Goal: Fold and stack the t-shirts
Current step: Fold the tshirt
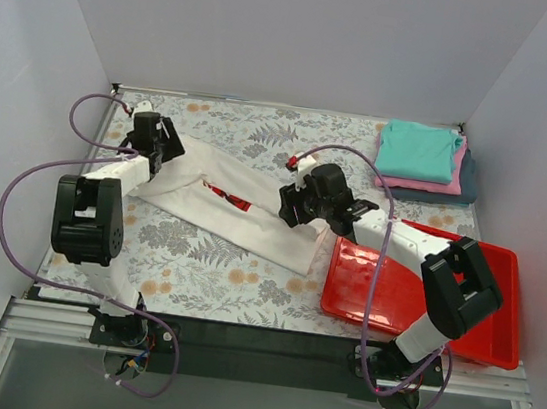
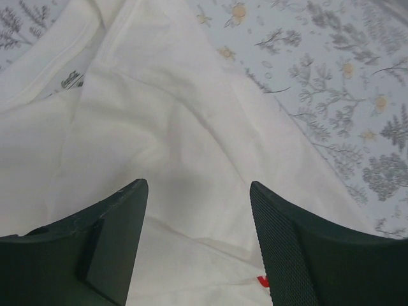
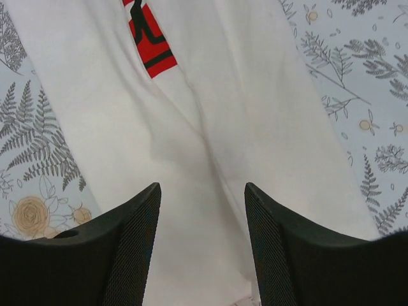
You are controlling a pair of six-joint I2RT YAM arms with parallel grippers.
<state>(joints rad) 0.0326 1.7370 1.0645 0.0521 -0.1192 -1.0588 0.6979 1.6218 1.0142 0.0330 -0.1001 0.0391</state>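
Observation:
A white t-shirt (image 1: 242, 211) with a red logo print (image 1: 226, 196) lies folded into a long strip across the floral table, running from far left to centre right. My left gripper (image 1: 155, 154) hovers open over its left end; the left wrist view shows white cloth (image 2: 159, 127) between the spread fingers. My right gripper (image 1: 291, 207) hovers open over the strip's right part; the right wrist view shows the cloth (image 3: 210, 127) and the red print (image 3: 150, 44). A stack of folded teal (image 1: 417, 148), pink (image 1: 438, 184) and dark blue-grey (image 1: 468, 180) shirts sits at the far right.
A red plastic tray (image 1: 480, 323) stands at the near right, under my right arm. Purple cables loop off both arms. Grey walls close in the table on three sides. The floral tablecloth (image 1: 204, 276) shows in front of the shirt.

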